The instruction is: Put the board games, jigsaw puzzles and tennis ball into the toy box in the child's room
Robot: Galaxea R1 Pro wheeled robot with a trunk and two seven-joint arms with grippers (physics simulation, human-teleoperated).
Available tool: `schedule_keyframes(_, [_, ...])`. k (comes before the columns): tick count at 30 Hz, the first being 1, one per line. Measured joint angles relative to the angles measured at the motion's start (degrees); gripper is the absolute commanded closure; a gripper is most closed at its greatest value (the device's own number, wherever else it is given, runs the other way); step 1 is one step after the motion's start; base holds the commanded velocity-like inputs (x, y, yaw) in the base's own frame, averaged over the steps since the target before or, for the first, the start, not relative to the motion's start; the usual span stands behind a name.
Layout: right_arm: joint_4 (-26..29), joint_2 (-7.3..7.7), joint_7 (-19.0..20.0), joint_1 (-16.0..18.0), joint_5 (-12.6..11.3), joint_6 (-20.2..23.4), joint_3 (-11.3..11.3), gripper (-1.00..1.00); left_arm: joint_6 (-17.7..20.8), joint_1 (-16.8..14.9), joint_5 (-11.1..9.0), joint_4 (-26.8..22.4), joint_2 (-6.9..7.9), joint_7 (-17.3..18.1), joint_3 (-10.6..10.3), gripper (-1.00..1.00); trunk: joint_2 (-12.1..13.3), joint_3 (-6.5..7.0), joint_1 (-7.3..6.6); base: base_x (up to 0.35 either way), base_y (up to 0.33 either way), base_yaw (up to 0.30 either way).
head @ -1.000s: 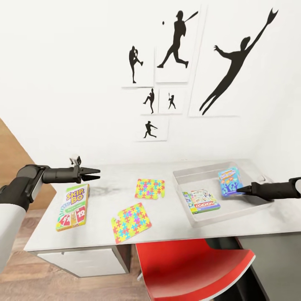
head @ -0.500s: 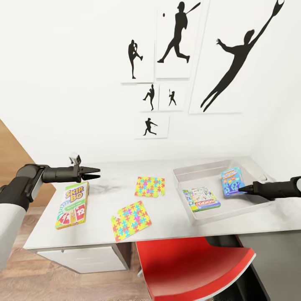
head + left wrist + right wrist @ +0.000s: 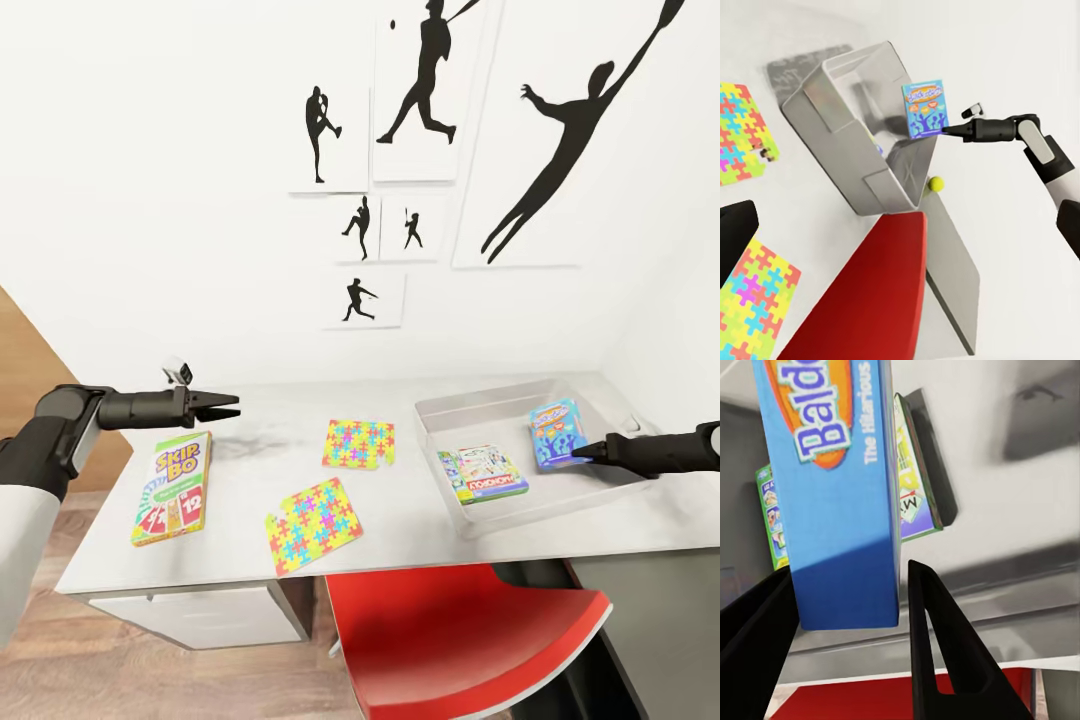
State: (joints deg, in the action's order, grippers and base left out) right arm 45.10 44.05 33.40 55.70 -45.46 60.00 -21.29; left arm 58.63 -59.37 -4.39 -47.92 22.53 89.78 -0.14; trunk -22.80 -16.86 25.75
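Left arm has risen slightly; its gripper [image 3: 222, 407] hangs parted and empty above Skip-Bo box [image 3: 172, 487], long axis running away from robot; right jaws [image 3: 592, 452] clamp blue box [image 3: 556, 433] over toy box [image 3: 470, 412].

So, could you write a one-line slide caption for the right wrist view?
Right hand holding the blue board game above the toy box, Monopoly box already inside.

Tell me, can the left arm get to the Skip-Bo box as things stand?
Probably yes. The left gripper hovers open just beyond the Skip-Bo box, which lies flat on the table with nothing on or against it.
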Motion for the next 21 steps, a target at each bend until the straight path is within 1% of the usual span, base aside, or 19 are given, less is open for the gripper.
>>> schedule_keyframes(11, [0.0,-0.03,-0.1,0.0,0.0,0.0,0.0,1.00,0.0,0.0,-0.1,-0.1,-0.14,0.0,0.0,-1.00,0.0,0.00,0.00,0.000,0.000,0.000])
schedule_keyframes(18, [-0.1,-0.04,-0.2,0.0,1.5,0.0,0.1,1.00,0.0,0.0,-0.1,-0.1,0.02,0.0,0.0,-1.00,0.0,0.00,0.00,0.000,0.000,0.000])
schedule_keyframes(19, [-0.1,-0.03,-0.2,0.0,1.5,0.0,0.1,-1.00,0.0,0.0,-0.1,-0.1,0.02,0.0,0.0,-1.00,0.0,0.00,0.00,0.000,0.000,0.000])
schedule_keyframes(21, [-0.1,0.01,-0.2,0.0,1.6,0.0,0.1,-1.00,0.0,0.0,-0.1,-0.1,-0.08,0.0,0.0,-1.00,0.0,0.00,0.00,0.000,0.000,0.000])
